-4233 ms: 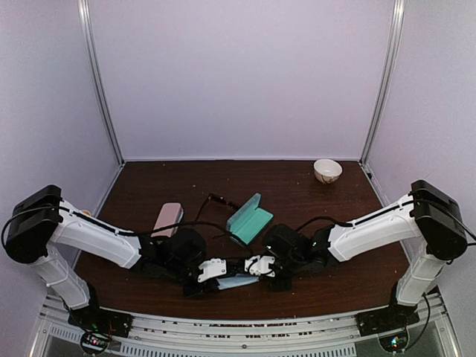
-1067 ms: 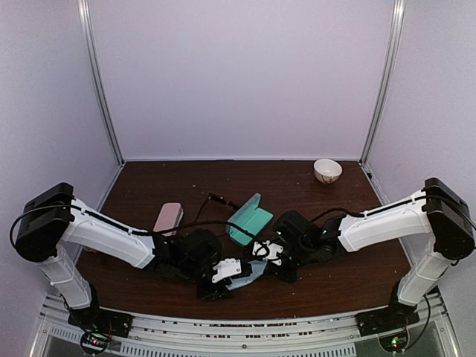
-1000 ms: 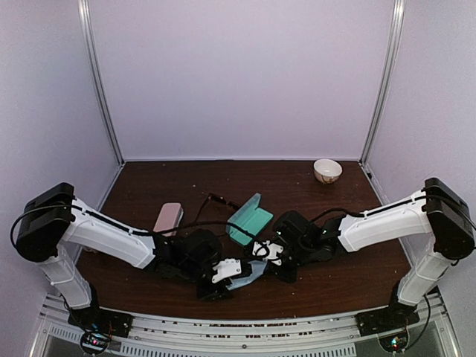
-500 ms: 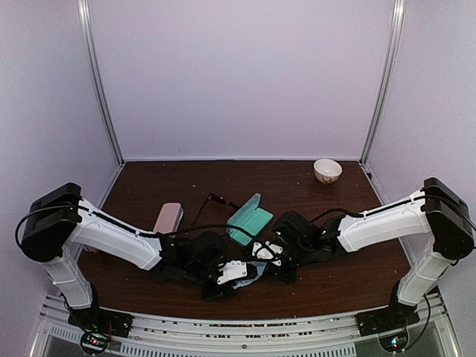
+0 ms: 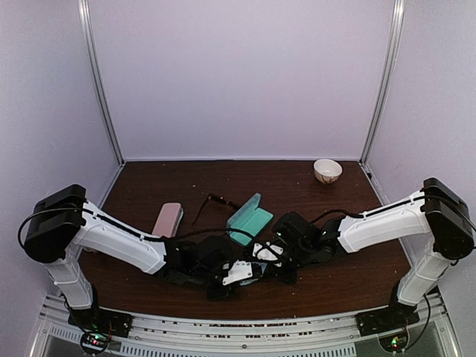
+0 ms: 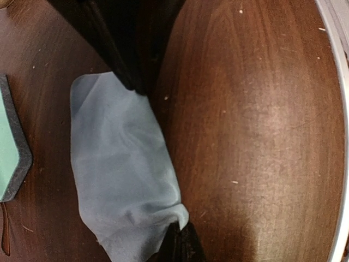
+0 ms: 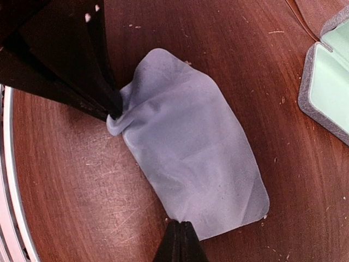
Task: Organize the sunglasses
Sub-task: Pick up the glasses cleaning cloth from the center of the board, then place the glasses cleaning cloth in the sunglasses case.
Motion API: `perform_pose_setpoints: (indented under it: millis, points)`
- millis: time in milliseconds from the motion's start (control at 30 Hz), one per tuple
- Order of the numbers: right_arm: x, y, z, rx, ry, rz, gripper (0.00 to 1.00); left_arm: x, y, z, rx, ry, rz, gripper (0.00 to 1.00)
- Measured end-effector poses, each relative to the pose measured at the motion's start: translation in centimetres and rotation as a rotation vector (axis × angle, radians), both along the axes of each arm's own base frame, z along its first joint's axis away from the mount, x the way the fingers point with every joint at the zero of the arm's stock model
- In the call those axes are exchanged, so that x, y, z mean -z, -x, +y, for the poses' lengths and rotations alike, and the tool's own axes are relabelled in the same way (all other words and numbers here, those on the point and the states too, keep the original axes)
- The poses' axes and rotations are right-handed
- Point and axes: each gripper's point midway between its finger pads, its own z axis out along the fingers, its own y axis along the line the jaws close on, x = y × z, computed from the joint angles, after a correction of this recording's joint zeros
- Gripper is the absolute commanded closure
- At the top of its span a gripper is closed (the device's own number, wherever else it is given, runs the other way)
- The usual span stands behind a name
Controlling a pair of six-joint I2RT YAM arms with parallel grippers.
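A thin-framed pair of sunglasses [image 5: 214,201] lies on the table to the left of the open case, away from both grippers. A light-blue cloth [image 6: 120,169] lies flat on the wood near the front. My left gripper [image 6: 182,232] is shut on one corner of it, bunching the fabric. At the opposite edge of the cloth [image 7: 191,158] my right gripper [image 7: 180,224] is shut on it too. In the top view the left gripper [image 5: 242,274] and the right gripper [image 5: 260,253] almost meet, and they hide most of the cloth.
An open case [image 5: 249,219] with a mint-green lining lies just behind the grippers; its grey edge shows in both wrist views [image 6: 16,158] [image 7: 322,87]. A shut pink case [image 5: 168,218] sits to the left. A small bowl [image 5: 327,170] stands at the back right.
My left gripper has slid right across the table toward the right gripper and closed on the cloth's corner. The right gripper has kept its hold and barely moved.
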Motion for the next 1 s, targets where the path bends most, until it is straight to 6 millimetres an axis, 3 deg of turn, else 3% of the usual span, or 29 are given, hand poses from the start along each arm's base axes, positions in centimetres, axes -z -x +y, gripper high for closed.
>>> perform_pose_setpoints:
  millis: [467,733,1000]
  points:
    - [0.2,-0.1,-0.3,0.025,0.002,0.015,1.00,-0.1,-1.0,0.8,-0.080,-0.027,-0.038,1.00]
    - [-0.3,-0.8,-0.9,0.060,-0.001,0.020,1.00,-0.2,-0.3,2.6,-0.079,-0.054,0.046,1.00]
    - [-1.5,-1.9,-1.6,0.104,-0.025,0.015,1.00,-1.0,-0.4,2.6,-0.096,-0.005,0.129,1.00]
